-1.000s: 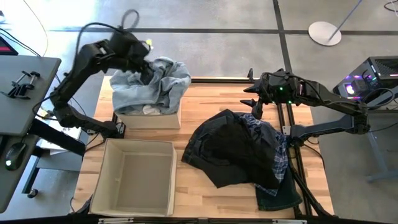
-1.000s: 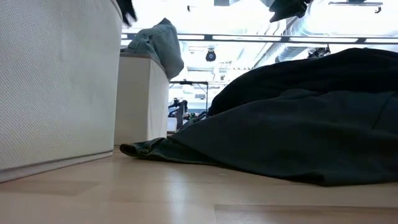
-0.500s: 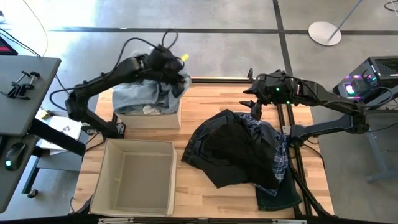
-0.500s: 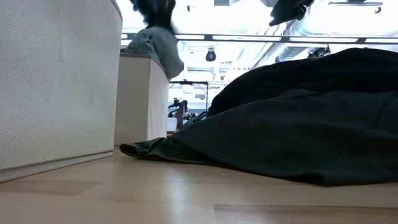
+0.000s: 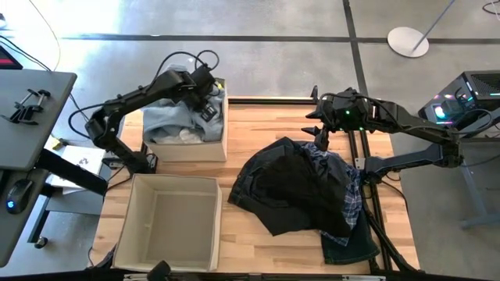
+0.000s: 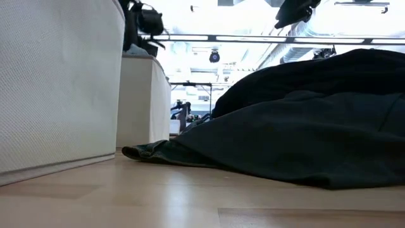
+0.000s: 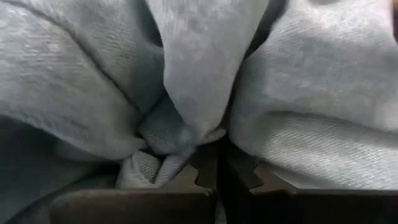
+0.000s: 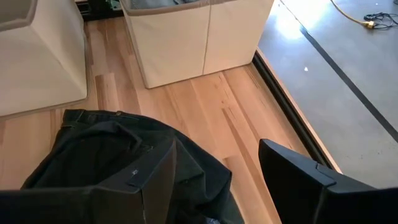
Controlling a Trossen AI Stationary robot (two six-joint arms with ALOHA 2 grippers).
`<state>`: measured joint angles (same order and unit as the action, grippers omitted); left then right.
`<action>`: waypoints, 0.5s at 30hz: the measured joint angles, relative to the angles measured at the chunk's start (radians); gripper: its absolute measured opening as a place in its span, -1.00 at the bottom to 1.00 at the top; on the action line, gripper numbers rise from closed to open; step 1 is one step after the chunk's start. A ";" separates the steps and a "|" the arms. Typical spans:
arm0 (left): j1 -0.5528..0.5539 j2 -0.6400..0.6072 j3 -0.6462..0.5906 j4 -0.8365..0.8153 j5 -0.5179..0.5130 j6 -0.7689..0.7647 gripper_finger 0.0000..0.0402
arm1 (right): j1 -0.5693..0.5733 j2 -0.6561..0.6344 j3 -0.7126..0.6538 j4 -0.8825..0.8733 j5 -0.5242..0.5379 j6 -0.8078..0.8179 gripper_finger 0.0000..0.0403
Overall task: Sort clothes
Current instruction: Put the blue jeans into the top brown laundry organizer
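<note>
We note a light wooden table [image 5: 266, 242] with plank seams, edged along its far side by a black rail [image 5: 269, 99]. Around it lies a grey concrete floor [image 5: 258, 62] crossed by dark seam lines. On that floor we record a round white stand base [image 5: 408, 41] with a thin pole. To one side stands a grey desk [image 5: 27, 109] carrying black clamps [image 5: 23, 104]. In the low view, bright ceiling lighting [image 6: 253, 22] and a silver duct [image 6: 304, 28] show overhead.
</note>
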<state>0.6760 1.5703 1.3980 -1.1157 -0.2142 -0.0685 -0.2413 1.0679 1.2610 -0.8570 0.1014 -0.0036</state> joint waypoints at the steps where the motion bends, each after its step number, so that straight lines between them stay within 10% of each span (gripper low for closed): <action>1: 0.008 -0.002 -0.038 0.042 0.042 0.002 -1.00 | 0.000 0.000 0.000 0.000 0.000 0.000 0.08; 7: -0.011 0.000 -0.102 0.098 0.009 0.031 -1.00 | 0.000 0.000 0.000 0.000 0.000 -0.002 0.08; 15: -0.036 -0.074 0.173 -0.041 0.025 0.078 -1.00 | 0.000 0.000 0.000 0.000 0.000 -0.003 0.08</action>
<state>0.6396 1.4967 1.5712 -1.1562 -0.1896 0.0100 -0.2413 1.0676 1.2610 -0.8566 0.1017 -0.0071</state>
